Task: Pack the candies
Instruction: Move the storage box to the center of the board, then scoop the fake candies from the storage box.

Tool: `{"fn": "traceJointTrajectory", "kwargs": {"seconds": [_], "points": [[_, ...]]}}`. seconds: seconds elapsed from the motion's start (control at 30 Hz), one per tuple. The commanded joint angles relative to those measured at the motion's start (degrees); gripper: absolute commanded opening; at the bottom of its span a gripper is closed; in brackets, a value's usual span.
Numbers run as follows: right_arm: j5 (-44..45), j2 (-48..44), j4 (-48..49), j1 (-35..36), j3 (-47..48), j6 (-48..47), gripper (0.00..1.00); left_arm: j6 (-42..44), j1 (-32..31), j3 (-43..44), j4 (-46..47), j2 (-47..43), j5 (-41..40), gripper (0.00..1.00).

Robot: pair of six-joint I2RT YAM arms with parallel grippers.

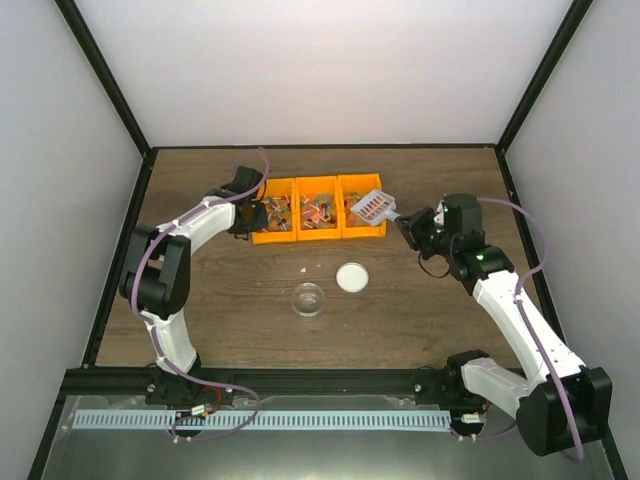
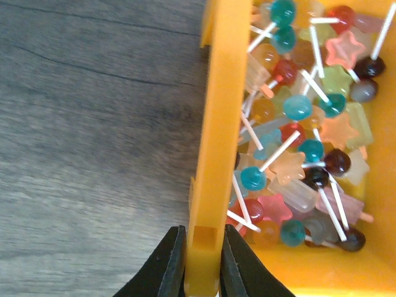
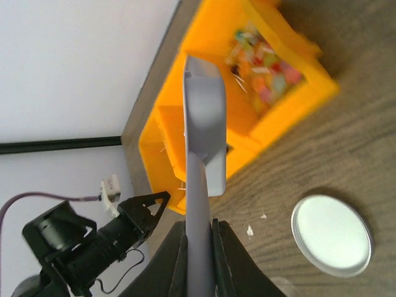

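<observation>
Jaws: left closing on bin wall [image 2: 209, 154], right clamped on scoop [image 3: 203, 142].

From above, the candies [image 1: 318, 210] are too small to tell apart. The left wrist view cuts the orange bin [image 2: 213, 124] off at three edges. In the right wrist view that bin is blurred, and the grey scoop [image 3: 203, 124] shows edge-on, its hollow hidden.

Robot lab cell: plain white panel walls [image 1: 300, 70], black frame struts [image 1: 105, 75], wood-grain table [image 1: 400, 320], bolted arms [image 1: 160, 275].
</observation>
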Motion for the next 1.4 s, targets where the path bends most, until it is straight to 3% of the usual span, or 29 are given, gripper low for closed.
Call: {"fn": "traceJointTrajectory", "kwargs": {"seconds": [0.0,0.23,0.5,1.1,1.37], "points": [[10.3,-1.1,-6.1,3.7,2.6,11.0,0.01,-10.2,-2.0,-4.0,2.2,-2.3,2.3,0.11],[11.9,2.4,-3.8,5.4,2.1,15.9,0.01,-18.1,-5.4,-6.2,4.7,-3.0,3.4,0.11],[20.3,12.3,-17.2,9.7,13.2,19.2,0.01,-22.4,-10.1,-5.2,2.1,-2.7,-0.3,0.09],[28.4,18.7,-17.1,10.5,20.8,21.7,0.01,-21.2,-10.8,-7.8,2.3,-4.8,-1.0,0.06],[27.6,27.8,-19.7,10.6,27.6,22.2,0.01,-21.3,-10.9,-8.1,2.1,-4.0,0.0,0.06]]}}
